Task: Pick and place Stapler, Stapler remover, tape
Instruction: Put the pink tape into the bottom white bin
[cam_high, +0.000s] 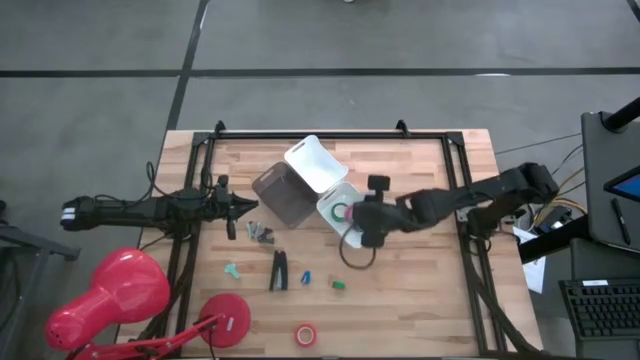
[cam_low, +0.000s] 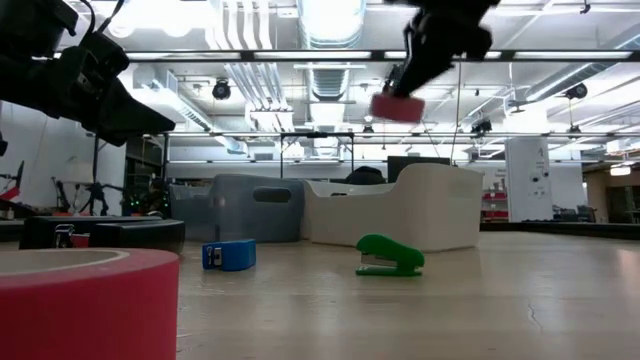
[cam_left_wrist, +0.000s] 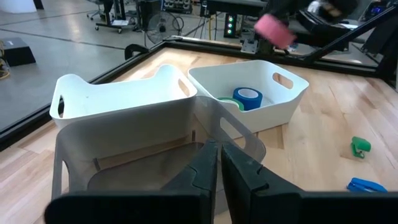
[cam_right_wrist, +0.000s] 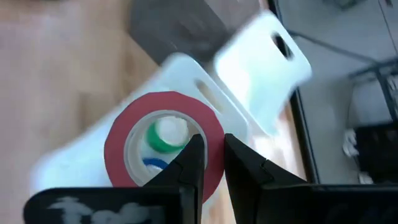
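My right gripper is shut on an orange-pink tape roll and holds it in the air above a white bin. That bin holds a blue roll and a green roll. The low view shows the held roll high over the table. The black stapler lies flat near the table's middle. A red tape roll lies flat by the near edge. My left gripper is shut, holds nothing, and hovers beside a grey bin. My right gripper pinches the wall of the orange-pink tape ring: one finger is inside the hole and the other outside. The fingers come from above, slanting from the table's right. The roll is lifted clear and hangs below the fingers over the white bin.
A second white bin stands behind the grey bin. Small green and blue items lie near the stapler. A metal item lies by my left gripper. A red lamp occupies the near-left corner.
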